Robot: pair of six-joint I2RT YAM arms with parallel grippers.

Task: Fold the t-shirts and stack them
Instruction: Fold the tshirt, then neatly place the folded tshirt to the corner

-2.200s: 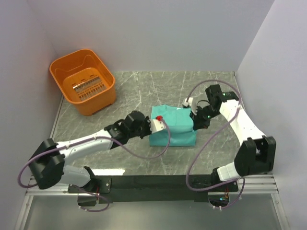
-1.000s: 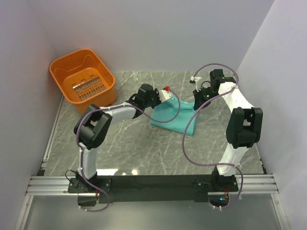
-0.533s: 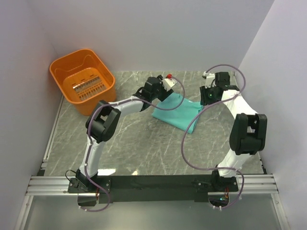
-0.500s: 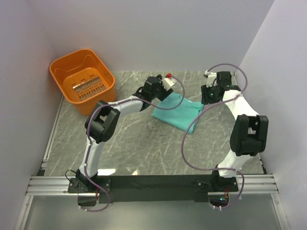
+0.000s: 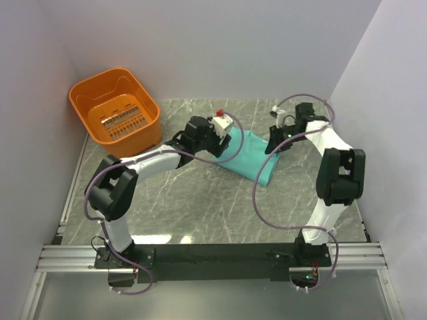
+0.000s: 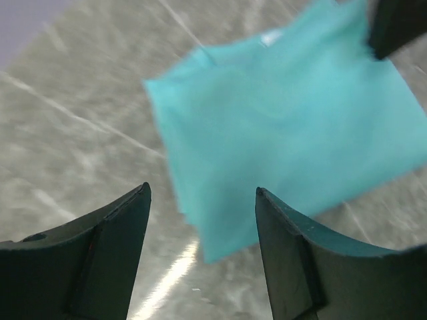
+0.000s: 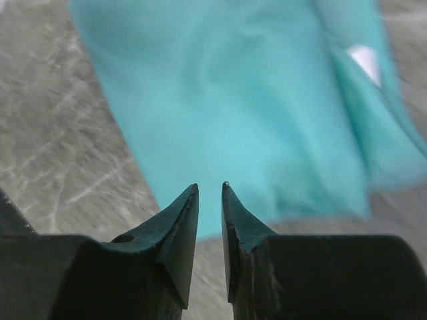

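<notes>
T-shirt [image 5: 252, 157] folded, left gripper [image 6: 201, 195] wide, right gripper [image 7: 210, 191] narrow (both empty): a dragging finger could undo the fold.

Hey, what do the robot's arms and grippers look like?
The left arm and right arm have white links, black joints and looping purple cables. A red tab sits near the left gripper. Fingers are dark, tapering to points.
</notes>
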